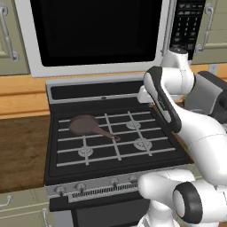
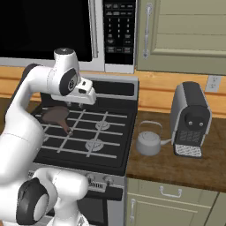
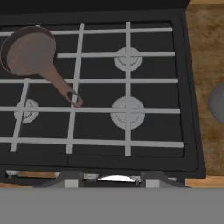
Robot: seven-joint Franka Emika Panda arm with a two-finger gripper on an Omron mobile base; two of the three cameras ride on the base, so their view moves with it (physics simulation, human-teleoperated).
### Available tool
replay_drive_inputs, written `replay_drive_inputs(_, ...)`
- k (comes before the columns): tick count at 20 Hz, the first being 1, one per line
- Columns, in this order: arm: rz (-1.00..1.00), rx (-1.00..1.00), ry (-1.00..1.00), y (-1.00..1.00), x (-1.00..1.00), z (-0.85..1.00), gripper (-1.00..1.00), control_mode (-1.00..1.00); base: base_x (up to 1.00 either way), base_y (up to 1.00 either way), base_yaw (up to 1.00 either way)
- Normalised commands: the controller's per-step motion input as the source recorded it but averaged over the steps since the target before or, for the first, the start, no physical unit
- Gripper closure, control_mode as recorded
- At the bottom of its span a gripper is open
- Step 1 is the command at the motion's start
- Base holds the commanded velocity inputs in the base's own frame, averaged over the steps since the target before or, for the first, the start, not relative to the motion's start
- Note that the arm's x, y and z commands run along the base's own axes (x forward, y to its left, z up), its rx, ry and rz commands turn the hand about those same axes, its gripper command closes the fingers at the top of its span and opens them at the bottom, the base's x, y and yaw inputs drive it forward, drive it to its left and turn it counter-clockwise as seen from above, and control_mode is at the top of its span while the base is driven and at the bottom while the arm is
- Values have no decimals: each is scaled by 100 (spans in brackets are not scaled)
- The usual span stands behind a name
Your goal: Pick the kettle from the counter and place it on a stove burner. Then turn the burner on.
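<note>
hand view: kettle cut off by the right edge, we get just a grey sliver over the worktop. frying pan clipped at the left rim. left base view: arm covers the stove's right edge and the kettle. knobs too small to read. hand: we can't tell if fingers are apart or closed.

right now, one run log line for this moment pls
phase: pre-grasp | gripper: over stove, fingers holding nothing | kettle: on counter beside coffee machine | frying pan: back-left burner
</note>
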Motion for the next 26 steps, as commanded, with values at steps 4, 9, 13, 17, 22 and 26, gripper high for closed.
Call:
replay_drive_inputs(4, -7, -1, -8, -23, -17, -1, -100, -100, 0, 0, 0)
replay_drive_inputs(9, -43, 13, 0, -100, -21, -3, -100, -100, 0, 0, 0)
replay_drive_inputs(13, -54, 13, 0, -100, -15, -8, -100, -100, 0, 0, 0)
replay_drive_inputs(17, -53, 14, 0, -100, -24, -29, -100, -100, 0, 0, 0)
replay_drive_inputs(22, -54, 12, 0, -100, -3, -13, -100, -100, 0, 0, 0)
replay_drive_inputs(26, -58, 17, 1, -100, 10, -3, -100, -100, 0, 0, 0)
